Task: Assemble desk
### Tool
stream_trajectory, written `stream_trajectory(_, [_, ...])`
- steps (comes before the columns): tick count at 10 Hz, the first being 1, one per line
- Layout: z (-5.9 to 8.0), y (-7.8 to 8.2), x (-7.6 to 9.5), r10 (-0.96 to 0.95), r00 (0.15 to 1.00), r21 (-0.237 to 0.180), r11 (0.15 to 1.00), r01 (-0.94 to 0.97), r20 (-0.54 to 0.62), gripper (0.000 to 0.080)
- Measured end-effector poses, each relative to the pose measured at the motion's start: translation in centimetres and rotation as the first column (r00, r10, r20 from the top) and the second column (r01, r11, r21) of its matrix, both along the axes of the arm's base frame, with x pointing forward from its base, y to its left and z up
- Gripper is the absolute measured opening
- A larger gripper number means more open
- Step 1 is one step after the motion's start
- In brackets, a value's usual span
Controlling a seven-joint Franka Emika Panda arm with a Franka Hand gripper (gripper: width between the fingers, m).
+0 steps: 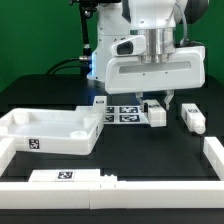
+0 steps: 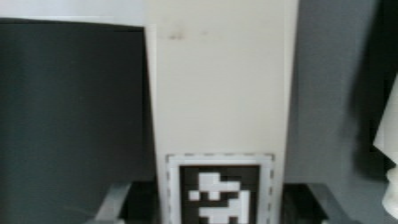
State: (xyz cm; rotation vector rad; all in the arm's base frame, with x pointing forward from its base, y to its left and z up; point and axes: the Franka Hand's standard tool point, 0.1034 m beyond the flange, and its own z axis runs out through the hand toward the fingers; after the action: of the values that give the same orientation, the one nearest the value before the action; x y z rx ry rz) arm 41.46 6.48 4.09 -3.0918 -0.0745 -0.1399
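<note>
A short square white plastic leg (image 2: 217, 80), labelled with a black-and-white square tag (image 2: 221, 190), is clamped between the gripper (image 1: 158, 103) fingers (image 2: 134, 205).

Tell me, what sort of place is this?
Probably a robotics lab bench: a robot arm hangs over a black table fenced by low white walls, with a tagged white tabletop and leg laid out.
</note>
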Motion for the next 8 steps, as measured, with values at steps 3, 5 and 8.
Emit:
stream_trajectory(3, [-1.6, 1.5, -2.7, -0.143, 0.989, 0.011, 0.990, 0.143, -0.032, 0.0281])
stream_trajectory(5, [-2.5, 2.0, -3.3, -0.131, 0.991, 0.008, 0.991, 0.132, -0.035, 0.0281])
stream_trajectory(8, [-2.5, 2.2, -3.2, -0.119, 0.993, 0.008, 0.993, 0.119, -0.006, 0.0355])
